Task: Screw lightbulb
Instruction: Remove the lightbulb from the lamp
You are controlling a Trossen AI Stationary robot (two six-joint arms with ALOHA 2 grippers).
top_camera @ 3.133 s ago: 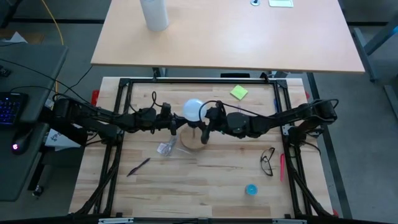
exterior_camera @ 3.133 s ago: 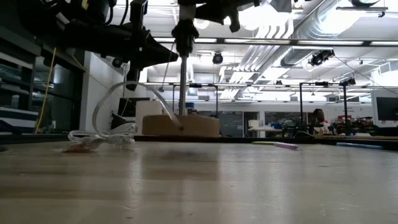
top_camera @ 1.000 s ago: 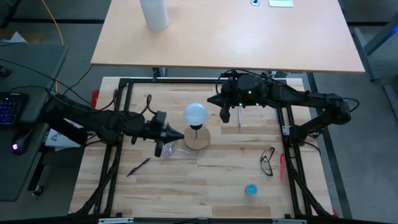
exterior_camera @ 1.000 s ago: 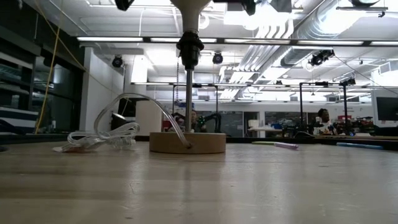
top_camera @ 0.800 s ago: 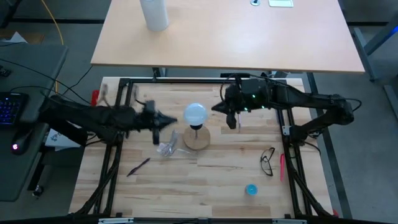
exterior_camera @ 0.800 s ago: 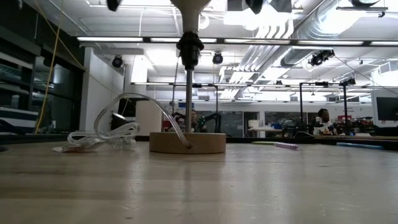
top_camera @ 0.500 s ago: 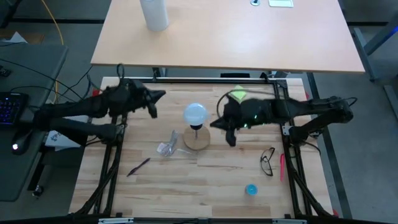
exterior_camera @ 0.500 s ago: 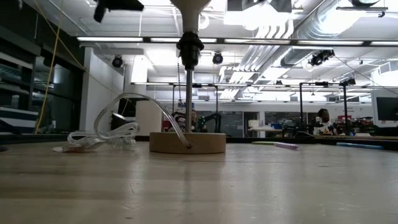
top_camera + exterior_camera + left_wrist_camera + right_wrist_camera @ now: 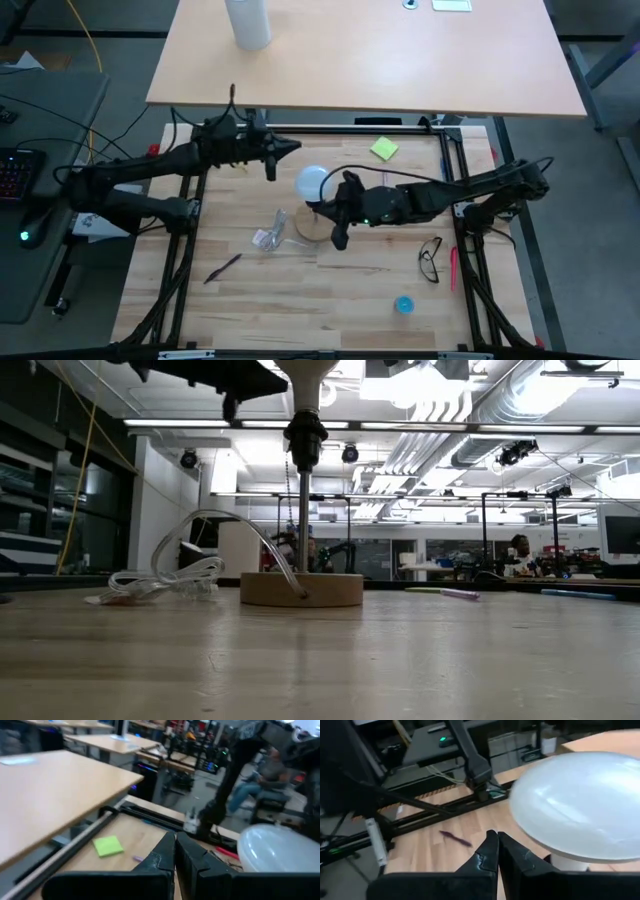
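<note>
White lightbulb (image 9: 312, 183) seated upright, end effectors apart

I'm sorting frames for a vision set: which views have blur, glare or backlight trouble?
Left wrist view: the lightbulb and the room behind are smeared soft. Right wrist view: the bulb takes up the right side, pale and blurred at its edges. Low view: bright ceiling lights backlight the socket post, leaving it in silhouette. High view: evenly lit, the wooden table without harsh shadows.

no legible text, labels (or numbers)
</note>
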